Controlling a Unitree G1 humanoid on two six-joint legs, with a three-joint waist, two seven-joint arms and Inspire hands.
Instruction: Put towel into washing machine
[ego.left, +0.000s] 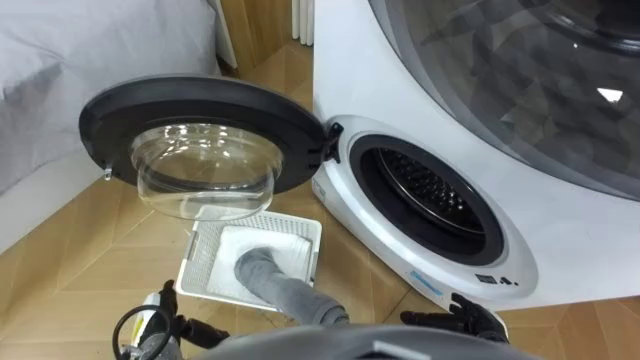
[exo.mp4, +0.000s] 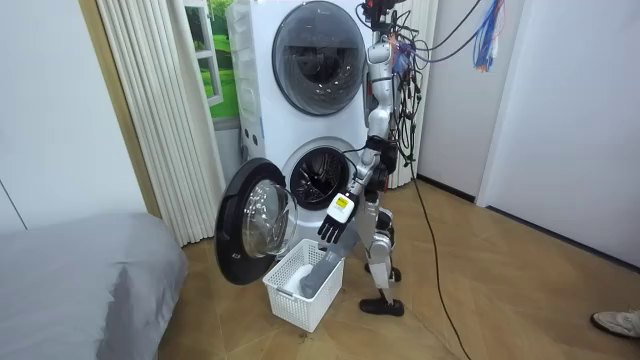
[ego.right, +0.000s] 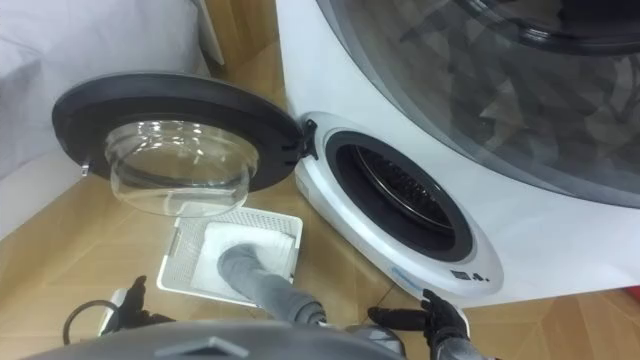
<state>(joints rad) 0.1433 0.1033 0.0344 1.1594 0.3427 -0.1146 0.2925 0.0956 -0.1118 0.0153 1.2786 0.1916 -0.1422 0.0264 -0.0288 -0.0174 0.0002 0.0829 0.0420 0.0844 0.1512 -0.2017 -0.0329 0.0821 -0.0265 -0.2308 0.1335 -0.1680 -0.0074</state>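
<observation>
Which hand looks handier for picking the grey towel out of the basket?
Probably left. The left hand hangs open right beside the white basket with the grey towel; the right hand is over by the washing machine, farther from the towel.

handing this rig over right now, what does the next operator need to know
Left hand: open, fingers slanting down beside the basket, holding nothing.
Right hand: open and empty, low in front of the washing machine.
Towel: grey, in the white basket on the floor, one end leaning out over the rim.
Door: swung fully open, drum accessible.
Done: door open, robot standing at the basket.
Left: grasp the towel, lift it into the drum.
</observation>
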